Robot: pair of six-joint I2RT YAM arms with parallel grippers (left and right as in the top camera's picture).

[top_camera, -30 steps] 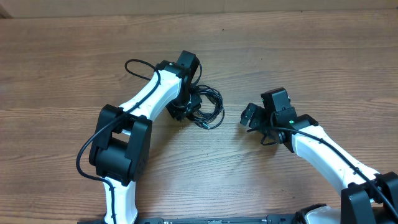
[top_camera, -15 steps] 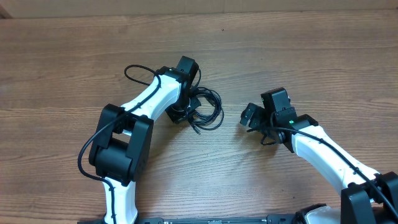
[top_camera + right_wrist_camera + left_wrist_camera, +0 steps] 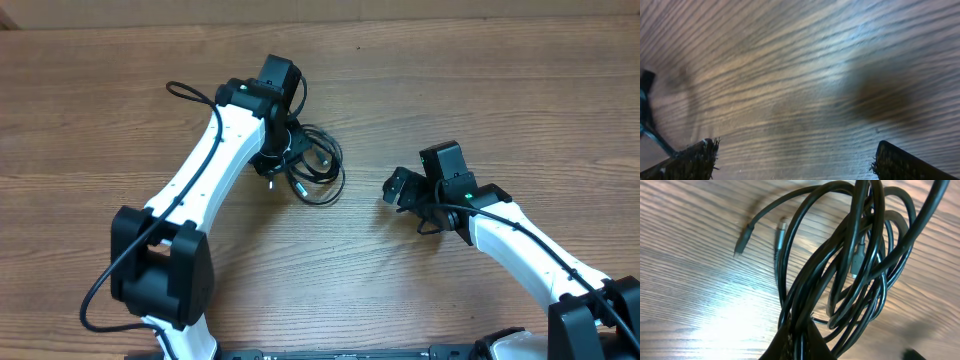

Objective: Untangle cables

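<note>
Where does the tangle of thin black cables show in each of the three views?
Overhead: the cables lie just left of centre.
Left wrist: the cables fill the middle and right, running from top to bottom.
Right wrist: a bit of the cables shows at the left edge.
Shared landmark: the wood-grain table, seen in all three.

Black cables (image 3: 863, 210) on a brown surface (image 3: 100, 120)
One plug tip (image 3: 781, 235) was silver; the grain ran in fine streaks; the arms (image 3: 215, 150) were white with black joints.
</note>
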